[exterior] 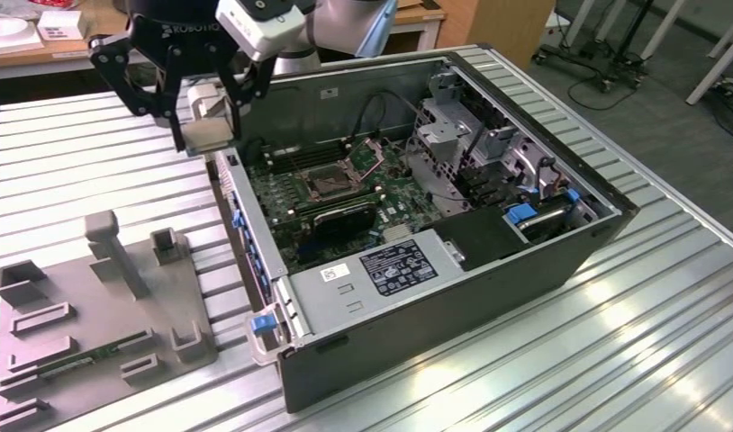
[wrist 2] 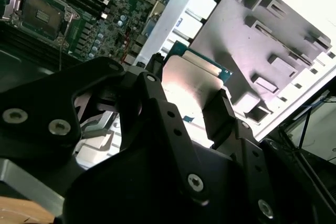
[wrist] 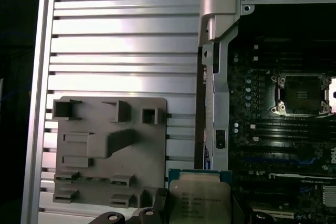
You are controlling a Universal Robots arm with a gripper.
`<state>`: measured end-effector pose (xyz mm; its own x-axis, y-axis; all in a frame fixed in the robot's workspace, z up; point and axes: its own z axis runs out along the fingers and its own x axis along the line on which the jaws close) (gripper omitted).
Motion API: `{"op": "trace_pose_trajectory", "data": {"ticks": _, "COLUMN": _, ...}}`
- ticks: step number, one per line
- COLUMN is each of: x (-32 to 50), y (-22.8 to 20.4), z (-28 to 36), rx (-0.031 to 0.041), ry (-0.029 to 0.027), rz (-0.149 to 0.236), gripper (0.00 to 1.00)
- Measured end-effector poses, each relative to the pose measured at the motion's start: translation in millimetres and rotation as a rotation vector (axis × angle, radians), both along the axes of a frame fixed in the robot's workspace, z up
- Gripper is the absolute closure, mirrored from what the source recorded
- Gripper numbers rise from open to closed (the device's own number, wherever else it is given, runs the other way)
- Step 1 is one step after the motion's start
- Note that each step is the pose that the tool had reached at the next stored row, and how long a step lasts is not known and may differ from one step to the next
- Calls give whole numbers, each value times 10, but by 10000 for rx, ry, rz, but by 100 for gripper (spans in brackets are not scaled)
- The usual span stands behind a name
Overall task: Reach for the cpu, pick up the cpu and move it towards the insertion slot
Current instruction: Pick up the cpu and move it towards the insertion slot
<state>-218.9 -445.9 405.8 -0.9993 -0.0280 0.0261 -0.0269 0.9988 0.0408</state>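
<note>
Exterior view, item one: our gripper (exterior: 208, 121) hangs above the open computer case's (exterior: 487, 270) left wall, clenched on the cpu (exterior: 209, 112), lifted clear of the grey tray (exterior: 90, 315). We list the insertion slot (exterior: 330, 183) inside, on the green board. Both wrist views show the cpu (wrist 2: 191, 85) (wrist: 199, 200) held at its edges.

Silvery cpu (wrist: 199, 202) with green rim, grey tray (exterior: 96, 310), green circuit board (exterior: 330, 193), black hand (exterior: 186, 99)
</note>
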Motion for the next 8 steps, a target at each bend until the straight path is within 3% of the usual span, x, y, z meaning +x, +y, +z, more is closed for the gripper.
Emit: {"op": "trace_pose_trajectory", "data": {"ticks": 8, "x": 80, "y": 69, "z": -2, "rx": 0, "ry": 0, "rz": 0, "gripper": 45}}
